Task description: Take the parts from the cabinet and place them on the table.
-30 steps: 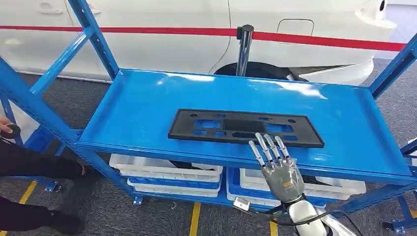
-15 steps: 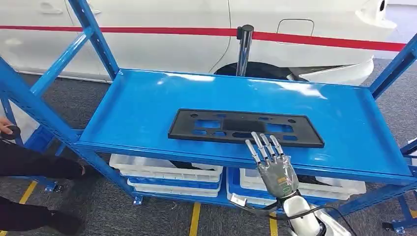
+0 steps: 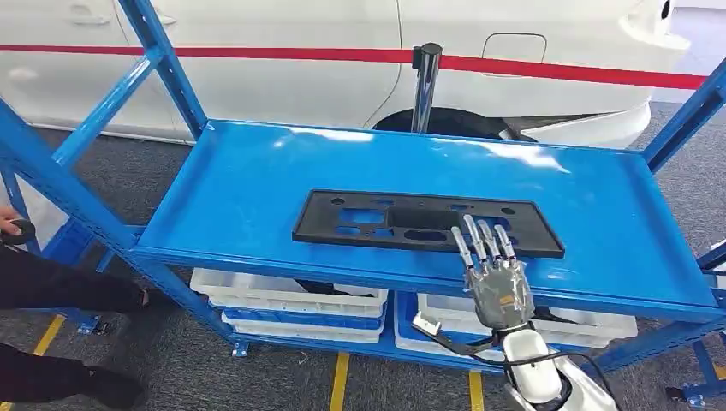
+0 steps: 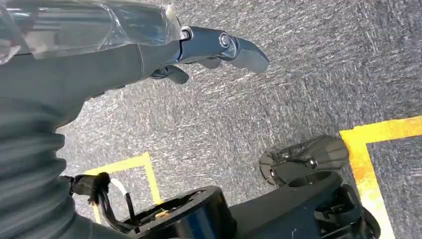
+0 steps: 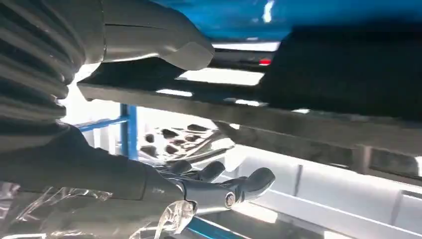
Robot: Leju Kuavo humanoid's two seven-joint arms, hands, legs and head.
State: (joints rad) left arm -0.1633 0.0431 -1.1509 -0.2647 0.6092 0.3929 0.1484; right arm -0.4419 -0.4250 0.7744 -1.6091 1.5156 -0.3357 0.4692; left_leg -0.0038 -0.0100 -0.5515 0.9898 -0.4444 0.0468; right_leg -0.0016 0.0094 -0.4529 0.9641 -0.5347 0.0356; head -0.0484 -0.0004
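A flat black plastic plate [image 3: 377,218] with several cut-outs lies in the middle of the blue cabinet shelf [image 3: 240,188]. My right hand [image 3: 496,287] reaches up from below the shelf's front lip. Its fingers are spread and straight, with the fingertips [image 3: 479,235] over the plate's near edge, right of centre. In the right wrist view the thumb [image 5: 169,45] and the fingers [image 5: 234,186] stand apart, a dark edge [image 5: 308,117] running between them, nothing gripped. My left hand [image 4: 214,47] hangs over the grey carpet, holding nothing.
White bins [image 3: 287,300] sit on the lower level under the shelf. Blue rack uprights [image 3: 163,60] rise at left and right. A white car [image 3: 282,60] and a post [image 3: 425,86] stand behind. A person in dark clothes [image 3: 43,287] is at the left edge.
My right hand has shifted right and forward; its fingertips now reach higher over the plate's front edge. The plate has not moved.
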